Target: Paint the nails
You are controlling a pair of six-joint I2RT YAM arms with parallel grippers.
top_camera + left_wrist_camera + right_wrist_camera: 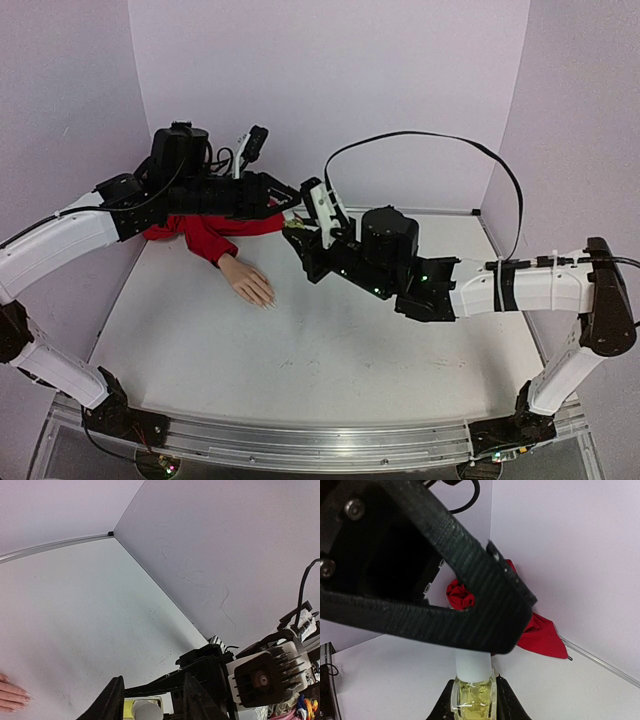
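The pale mannequin hand (248, 280) lies palm down on the table, with its red sleeve (205, 236) running to the back left. Its nails (268, 301) are long; the fingertips also show in the left wrist view (11, 695). My right gripper (472, 702) is shut on the yellowish bottle (472, 700) and holds it upright above the table (295, 229). The bottle's white cap (472, 664) is on. My left gripper (150, 702) is open, with a finger on each side of the cap (147, 711) and a gap showing. One left finger (445, 595) hides the cap's top.
Pale lilac walls (330, 90) enclose the white table (330, 350) at the back and both sides. The right arm's black cable (440, 140) loops above the back of the table. The aluminium rail (300, 440) runs along the near edge.
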